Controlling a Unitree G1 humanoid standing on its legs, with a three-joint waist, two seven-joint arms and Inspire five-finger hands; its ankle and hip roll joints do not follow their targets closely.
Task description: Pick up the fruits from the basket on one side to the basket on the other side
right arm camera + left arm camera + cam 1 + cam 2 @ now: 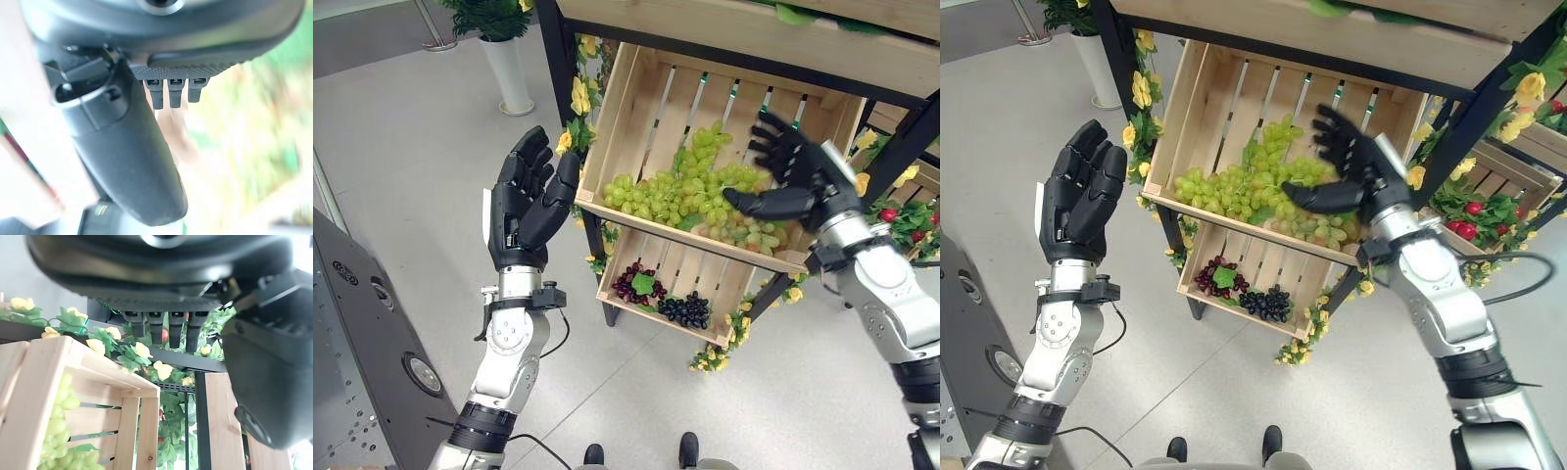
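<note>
A heap of green grapes (690, 194) lies in the upper wooden crate (612, 117) of a dark shelf. My right hand (791, 168) hovers open over the right side of the heap, thumb stretched toward the grapes, holding nothing. My left hand (530, 201) is raised left of the crate, palm toward it, fingers straight and empty. In the left wrist view the crate's corner (73, 377) and some grapes (58, 431) show past the fingers (161, 325). The right wrist view gives the thumb (127, 156) and a blurred pale-green background.
A lower crate (646, 313) holds dark red and black grapes (685, 309). Yellow flower garlands (579, 98) trim the shelf posts. Red fruit among leaves (1464, 220) sits right of the stand. A white planter (507, 73) stands behind; a grey cabinet (362, 343) is at left.
</note>
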